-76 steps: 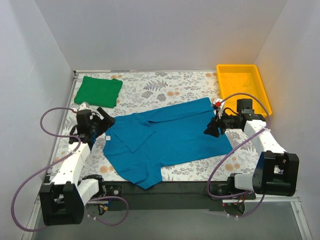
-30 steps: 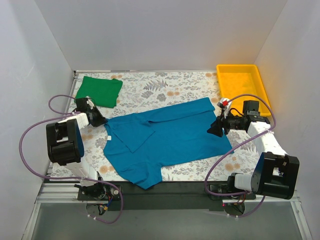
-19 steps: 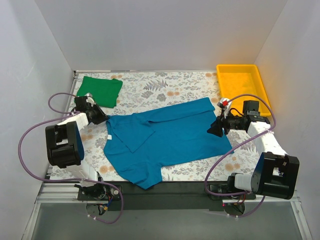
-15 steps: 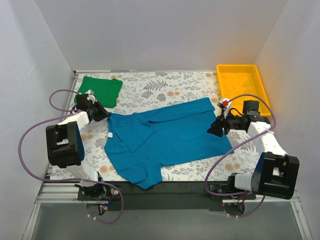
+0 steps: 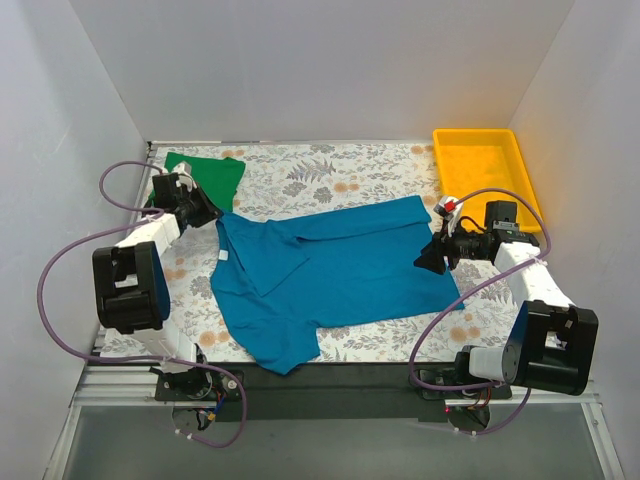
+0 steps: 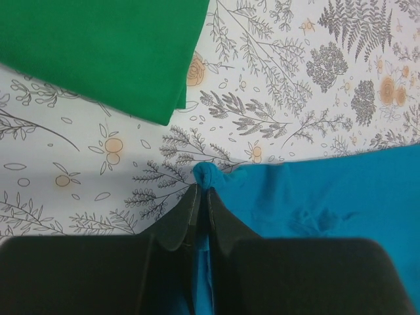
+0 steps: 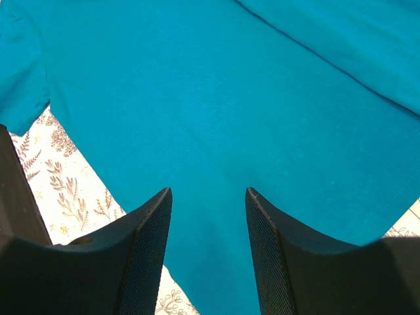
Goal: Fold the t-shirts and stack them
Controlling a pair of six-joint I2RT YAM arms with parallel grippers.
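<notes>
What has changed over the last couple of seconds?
The left gripper swung toward the far left, closed on the teal shirt at its corner and pulled it toward the folded green shirt. The right gripper stays open over the teal shirt's right edge; green shirt and yellow tray unmoved.

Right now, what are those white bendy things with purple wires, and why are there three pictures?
They are two robot arms bolted to the near edge of a flowery table. One picture looks down from above. The other two come from little cameras on each arm's wrist, so you see the black fingers up close. On the table lie a spread-out blue t-shirt, a folded green t-shirt and a yellow tray. The left tool is pinched shut on a bunched corner of the blue t-shirt. The right tool is open over the same shirt, holding nothing.
</notes>
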